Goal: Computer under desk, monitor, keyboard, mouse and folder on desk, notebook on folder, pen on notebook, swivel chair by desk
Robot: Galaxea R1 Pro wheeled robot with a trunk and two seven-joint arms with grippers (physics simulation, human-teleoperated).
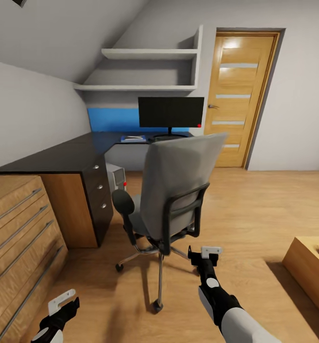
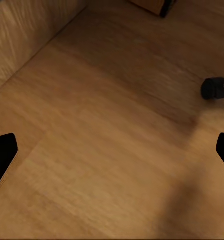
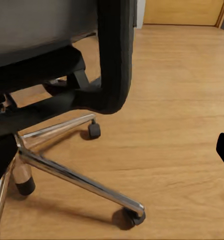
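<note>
Bare wooden floor point(image 1: 254, 205) lies open from 1 to 4 o'clock of the swivel chair point(image 1: 171, 190), toward the door point(image 1: 240, 95); the drawer chest point(image 1: 16, 228) hems the 9 o'clock side. The chair — grey back, black armrests, chrome star base — stands just off the desk point(image 1: 69, 155), monitor point(image 1: 171, 112) at 12. The right gripper point(image 1: 203, 255) hovers behind the chair, the left gripper point(image 1: 64, 302) over the floor — both spread, empty.

One swivel chair point(image 1: 171, 190), one monitor point(image 1: 171, 112) (two shelves point(image 1: 150, 54)).
</note>
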